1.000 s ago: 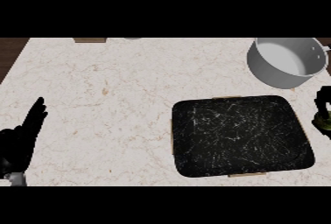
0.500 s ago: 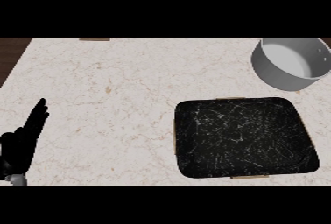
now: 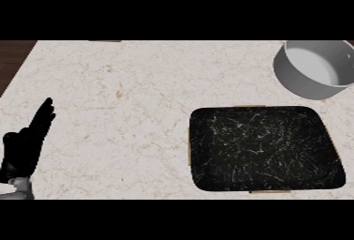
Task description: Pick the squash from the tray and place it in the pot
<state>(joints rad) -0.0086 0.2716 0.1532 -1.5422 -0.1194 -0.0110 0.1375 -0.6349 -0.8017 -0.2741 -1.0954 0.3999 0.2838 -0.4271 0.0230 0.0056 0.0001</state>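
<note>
A black tray [image 3: 262, 150] veined with white is being carried by the pale marbled table [image 3: 138, 89] toward its near right corner. Only the tray's veined surface is being shown inside its rim. Small tan tabs are being shown at the middle of the tray's far and near rims.

A grey pot [image 3: 298, 80] is being carried upright at the table's far right corner. Its light inside is being seen from above, and its right side is being cut off by the view's edge. The pot and the tray are being separated by a narrow strip of bare table.

The place of the squash cannot be told from the head view.

The left hand [image 3: 24, 147] is being held over the table's near left corner, close to the left edge. Its fingers [image 3: 45, 115] are being held straight and close together, pointing toward the far edge, and nothing is being grasped by them. A little of the grey forearm [image 3: 17, 191] is being shown below the hand at the near edge.

The right hand is not being shown in this view. A strip of dark wood [image 3: 14, 56] is being shown beyond the table's left edge, by the far left corner.
</note>
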